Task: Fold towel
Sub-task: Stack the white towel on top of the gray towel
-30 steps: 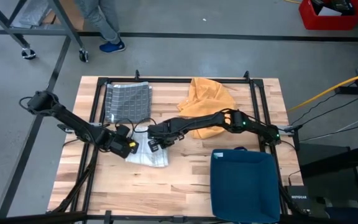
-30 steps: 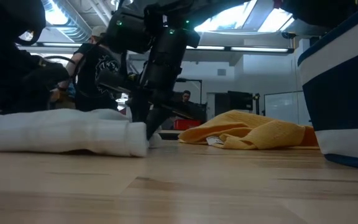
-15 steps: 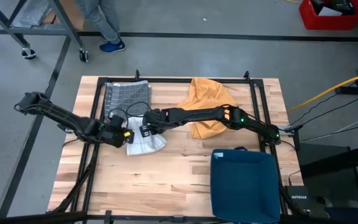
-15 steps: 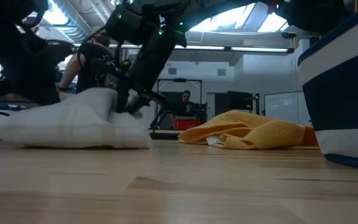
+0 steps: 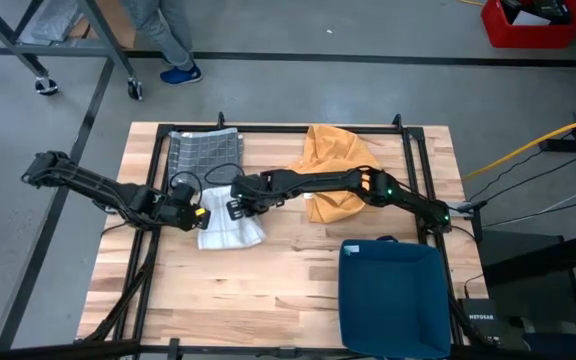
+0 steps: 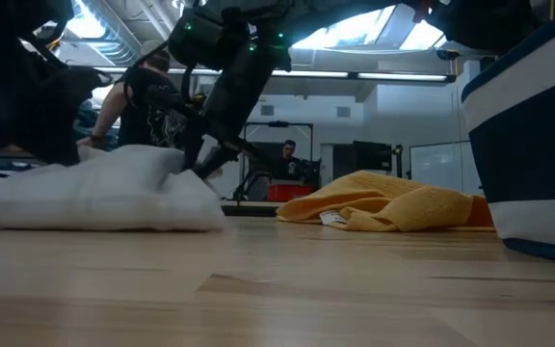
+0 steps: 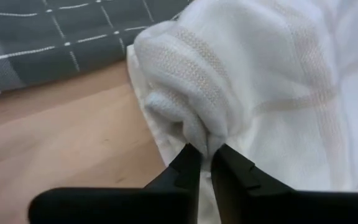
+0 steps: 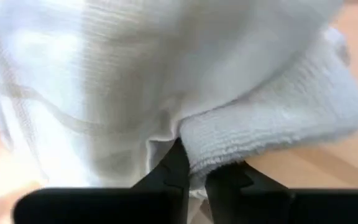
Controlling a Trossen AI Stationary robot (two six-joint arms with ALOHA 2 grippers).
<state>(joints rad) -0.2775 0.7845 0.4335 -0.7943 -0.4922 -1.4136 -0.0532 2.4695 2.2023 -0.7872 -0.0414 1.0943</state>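
Observation:
A white towel [image 5: 230, 228] lies bunched on the wooden table, left of centre, and shows as a low heap [image 6: 104, 188] in the low view. My left gripper [image 5: 196, 215] sits at the towel's left far corner and is shut on it [image 7: 205, 152]. My right gripper [image 5: 236, 205] is at its right far corner, reaching in from the right, also shut on it [image 8: 194, 155]. Both arms come down onto the heap in the low view. My left gripper pinches a bunched fold of the towel [image 7: 188, 127] between its two fingers, several layers thick, coming from the table's left side. The rest of the towel lies on the table. My right gripper pinches a thick rolled edge of the towel [image 8: 213, 146] between its fingers, slanting down from the right. The cloth beyond it rests slack on the table.
A folded grey checked towel [image 5: 206, 160] lies just beyond the white one at the far left. A crumpled orange towel [image 5: 340, 172] lies at the far centre under my right arm. A blue bin [image 5: 393, 295] stands near right. A person's legs show beyond the far edge.
Both grippers moved toward the table's far edge and slightly left, staying shut on the towel. The held edge was carried over the rest of the cloth, which rose into a hump and then settled into a lower heap farther from the near edge.

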